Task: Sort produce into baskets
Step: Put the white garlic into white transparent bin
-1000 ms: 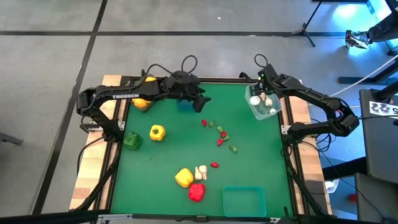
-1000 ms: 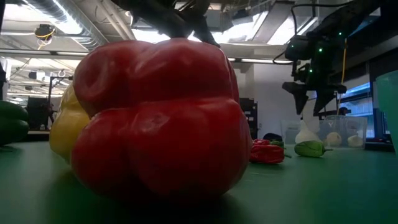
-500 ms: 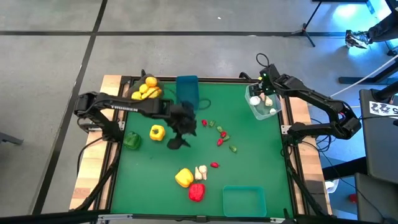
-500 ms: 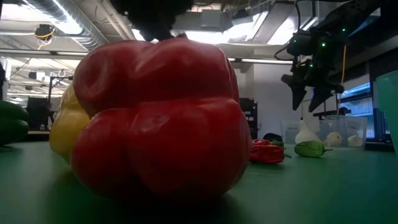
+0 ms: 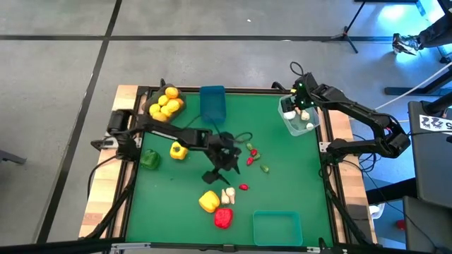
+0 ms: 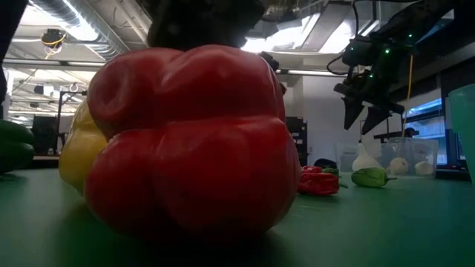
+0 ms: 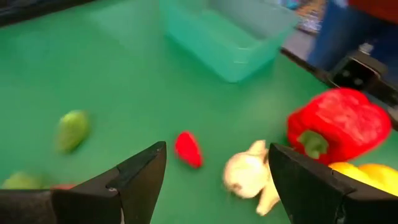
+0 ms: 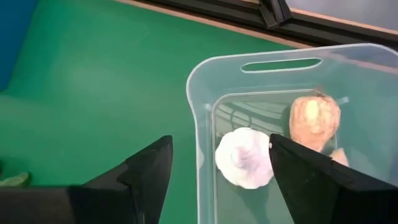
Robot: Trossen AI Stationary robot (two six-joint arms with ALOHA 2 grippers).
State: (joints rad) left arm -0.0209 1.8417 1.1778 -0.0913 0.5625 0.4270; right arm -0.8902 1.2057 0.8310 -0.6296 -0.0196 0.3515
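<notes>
- left gripper (image 7: 214, 180) is hovering with fingers spread wide, empty, above the garlic (image 7: 247, 176); red pepper (image 7: 339, 124) nearby
- right gripper (image 8: 217, 180) is hanging wide-fingered, empty, over the clear bin (image 8: 205, 81)

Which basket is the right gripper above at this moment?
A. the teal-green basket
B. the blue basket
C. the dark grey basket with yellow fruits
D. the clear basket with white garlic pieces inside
D: the right gripper hangs over the clear basket, and the right wrist view looks down between its open fingers onto a white garlic piece lying inside that basket.
</notes>
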